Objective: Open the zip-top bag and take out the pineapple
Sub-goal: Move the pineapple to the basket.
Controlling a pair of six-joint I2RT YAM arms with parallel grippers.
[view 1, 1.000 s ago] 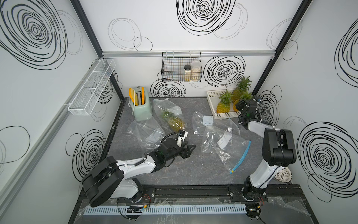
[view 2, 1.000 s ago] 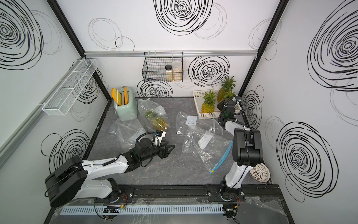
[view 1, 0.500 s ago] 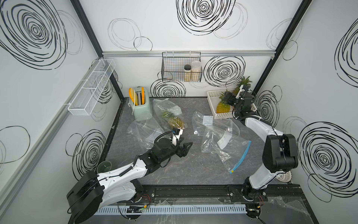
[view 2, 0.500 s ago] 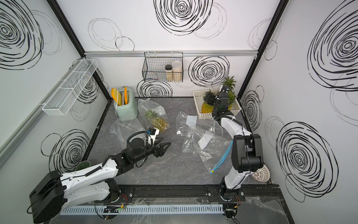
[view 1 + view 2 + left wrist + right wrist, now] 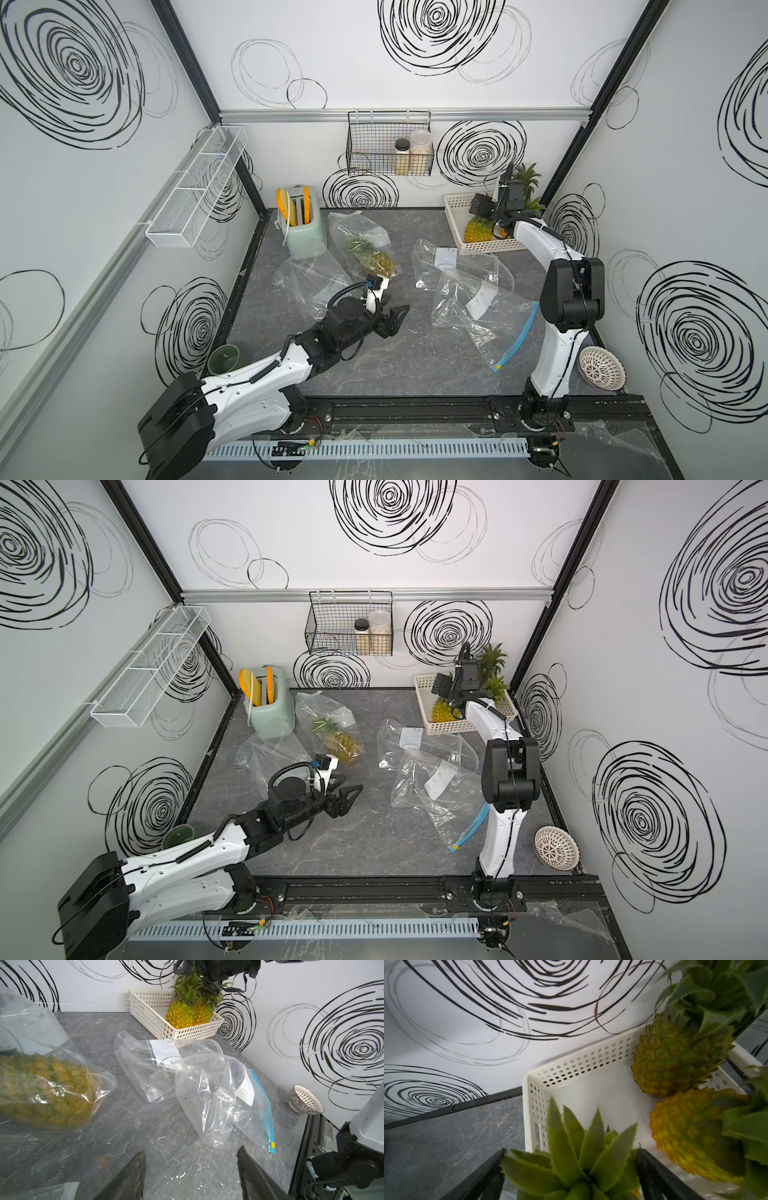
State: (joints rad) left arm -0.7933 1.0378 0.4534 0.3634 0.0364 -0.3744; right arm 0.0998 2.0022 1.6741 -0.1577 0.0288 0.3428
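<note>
On the left, just beside the toaster point(image 5: 301, 224), the zip-top bag point(image 5: 357, 224) lies flat on the table point(image 5: 374, 374) with the pineapple point(image 5: 376, 262) still inside. The left gripper point(image 5: 397, 322) hangs well above the table near the fruit's end of it, jaws apart and empty, probably lining up to take hold of the plastic. In the middle two crumpled bags point(image 5: 461, 286) lie empty. At the back right the white basket point(image 5: 486, 248) holds three bare pineapples point(image 5: 188, 1014), and the right gripper point(image 5: 570, 1155) stands over one crown point(image 5: 564, 1136), jaws wide either side of the leaves and not squeezing, which looks like a fruit about to be gripped.
</note>
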